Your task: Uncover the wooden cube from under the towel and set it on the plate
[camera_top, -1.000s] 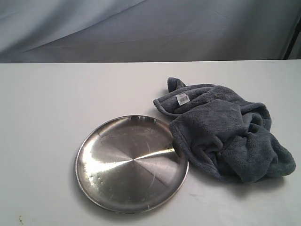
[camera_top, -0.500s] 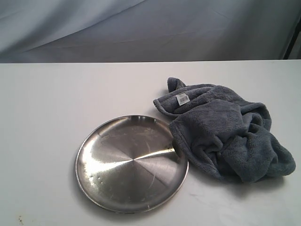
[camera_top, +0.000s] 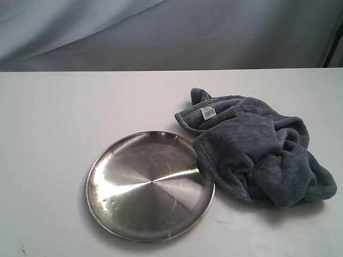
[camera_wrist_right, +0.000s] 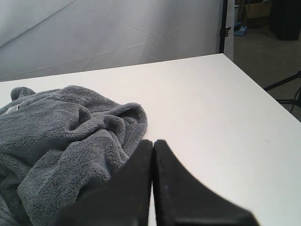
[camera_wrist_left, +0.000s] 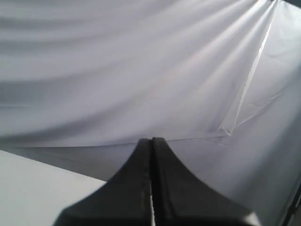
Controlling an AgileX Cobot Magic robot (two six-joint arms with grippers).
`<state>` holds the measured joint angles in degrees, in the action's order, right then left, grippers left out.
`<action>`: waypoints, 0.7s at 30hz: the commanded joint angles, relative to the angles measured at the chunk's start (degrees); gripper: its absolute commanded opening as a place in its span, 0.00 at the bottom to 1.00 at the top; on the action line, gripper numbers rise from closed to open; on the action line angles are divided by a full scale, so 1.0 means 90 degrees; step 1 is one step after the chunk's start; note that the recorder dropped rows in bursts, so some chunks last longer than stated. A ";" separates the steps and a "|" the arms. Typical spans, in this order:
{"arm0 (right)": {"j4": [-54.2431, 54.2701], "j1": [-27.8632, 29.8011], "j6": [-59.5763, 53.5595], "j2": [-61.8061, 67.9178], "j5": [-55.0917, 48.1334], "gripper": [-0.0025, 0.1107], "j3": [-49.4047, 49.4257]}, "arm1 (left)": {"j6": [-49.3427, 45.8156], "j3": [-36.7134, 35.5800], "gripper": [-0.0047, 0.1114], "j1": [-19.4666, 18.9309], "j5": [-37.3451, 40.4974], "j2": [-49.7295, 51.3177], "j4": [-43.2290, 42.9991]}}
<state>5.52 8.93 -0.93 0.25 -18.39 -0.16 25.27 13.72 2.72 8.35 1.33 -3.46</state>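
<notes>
The blue-grey plush towel [camera_top: 257, 155] lies bunched on the white table at the right, its small white label [camera_top: 208, 112] at the far left corner. Its near-left edge touches the rim of the shiny steel plate [camera_top: 150, 184], which holds nothing. The wooden cube is hidden; no part of it shows. Neither arm appears in the exterior view. In the right wrist view my right gripper [camera_wrist_right: 153, 142] is shut and holds nothing, hovering beside the towel [camera_wrist_right: 66, 136]. My left gripper [camera_wrist_left: 151, 140] is shut too, facing only the backdrop.
The white table [camera_top: 64, 118] runs to a far edge against a grey cloth backdrop [camera_top: 171, 32]. In the right wrist view the table's right edge [camera_wrist_right: 263, 89] drops off to a dark floor with stand legs.
</notes>
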 commanded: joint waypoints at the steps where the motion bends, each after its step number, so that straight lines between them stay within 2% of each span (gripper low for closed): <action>1: 0.0016 0.0023 -0.0020 -0.0028 0.0014 0.02 0.0018 | -0.1439 0.1097 0.04 -0.0007 0.0938 0.0642 -0.0059; 4: 0.0016 0.0023 -0.0020 -0.0028 0.0014 0.02 0.0018 | -0.3020 0.1659 0.04 -0.0007 0.1006 0.1017 0.0277; 10: 0.0016 0.0023 -0.0020 -0.0028 0.0014 0.02 0.0018 | -0.4846 0.2697 0.04 0.0020 0.2795 0.2090 0.1781; 16: 0.0016 0.0023 -0.0020 -0.0028 0.0014 0.02 0.0018 | -0.5449 0.3381 0.04 0.0067 0.3464 0.3204 0.2562; 21: 0.0016 0.0023 -0.0020 -0.0028 0.0014 0.02 0.0018 | -0.5812 0.3621 0.04 0.0853 0.3492 0.3908 0.2550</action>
<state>5.52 8.93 -0.93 0.25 -18.39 -0.16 -25.52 45.44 6.84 39.19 33.53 19.06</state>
